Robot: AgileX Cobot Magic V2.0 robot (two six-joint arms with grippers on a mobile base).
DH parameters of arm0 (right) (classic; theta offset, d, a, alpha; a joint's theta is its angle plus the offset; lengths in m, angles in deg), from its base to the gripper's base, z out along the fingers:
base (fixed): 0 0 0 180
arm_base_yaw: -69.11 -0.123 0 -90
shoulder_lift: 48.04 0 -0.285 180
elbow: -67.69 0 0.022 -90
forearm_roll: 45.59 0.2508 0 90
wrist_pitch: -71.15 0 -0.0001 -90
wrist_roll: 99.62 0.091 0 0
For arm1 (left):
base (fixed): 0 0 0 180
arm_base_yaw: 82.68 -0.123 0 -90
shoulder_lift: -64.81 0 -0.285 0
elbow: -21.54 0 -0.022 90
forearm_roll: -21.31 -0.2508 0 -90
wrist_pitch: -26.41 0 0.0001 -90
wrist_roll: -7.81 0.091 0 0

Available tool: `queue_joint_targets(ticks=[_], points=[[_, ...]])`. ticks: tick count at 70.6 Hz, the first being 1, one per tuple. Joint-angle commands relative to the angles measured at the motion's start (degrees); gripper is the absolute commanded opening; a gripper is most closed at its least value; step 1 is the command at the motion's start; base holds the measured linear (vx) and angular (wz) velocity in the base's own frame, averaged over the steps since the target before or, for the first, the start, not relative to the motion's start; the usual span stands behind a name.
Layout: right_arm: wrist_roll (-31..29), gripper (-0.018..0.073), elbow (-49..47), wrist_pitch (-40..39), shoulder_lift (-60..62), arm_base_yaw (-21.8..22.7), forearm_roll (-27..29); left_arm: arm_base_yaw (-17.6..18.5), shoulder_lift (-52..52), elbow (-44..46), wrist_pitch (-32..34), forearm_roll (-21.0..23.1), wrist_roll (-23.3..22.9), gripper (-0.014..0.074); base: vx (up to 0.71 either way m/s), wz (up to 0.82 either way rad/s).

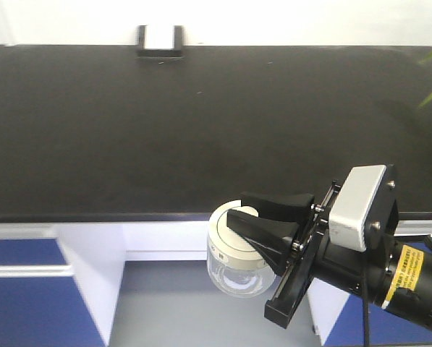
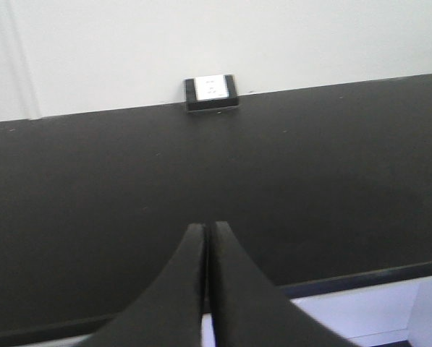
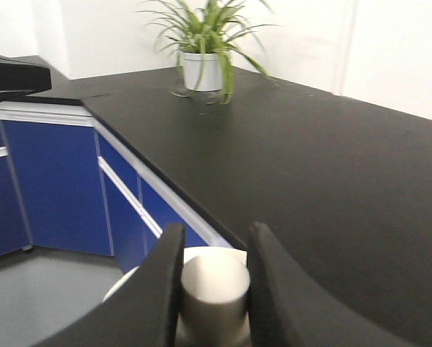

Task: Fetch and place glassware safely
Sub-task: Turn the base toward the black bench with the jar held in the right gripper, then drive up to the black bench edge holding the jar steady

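- Step in hand: transport. I judge the fetch complete and the placement not yet done.
- Right gripper (image 1: pixel 239 206): clamped on the knob (image 3: pixel 214 285) of the cream-white lid (image 1: pixel 223 242). The glass jar (image 1: pixel 234 273) hangs beneath it.
- Jar position: in the air just off the front edge of the black counter (image 1: pixel 201 130), above the floor near the blue cabinets (image 1: pixel 20 289), resting on nothing.
- Left gripper (image 2: pixel 205 230): fingers pressed together with nothing between them, pointing over the counter toward the wall socket (image 2: pixel 210 90).
- Next move, in my judgement: carry the jar over the counter edge, lower it until the base sits flat, then release.
- Caution: the load hangs from the lid alone. I cannot tell whether the lid is fastened, so I would move slowly and steer away from the potted plant (image 3: pixel 205 43).
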Motion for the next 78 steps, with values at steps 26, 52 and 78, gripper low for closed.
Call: queue_joint_targets(ticks=[26, 52, 78], points=[[-0.4, -0.0001, -2.0, -4.8, 1.1, 0.1, 2.1, 0.4, -0.1, 1.5, 4.3, 0.4, -0.4, -0.0007, 0.16, -0.21], [-0.4, -0.0001, -2.0, -4.8, 1.1, 0.1, 2.1, 0.4, -0.1, 1.5, 4.3, 0.4, -0.4, -0.0007, 0.17, 0.07], [-0.4, -0.0001, -2.0, -4.8, 1.1, 0.1, 2.1, 0.4, -0.1, 1.5, 4.3, 0.4, -0.4, -0.0007, 0.16, 0.09]])
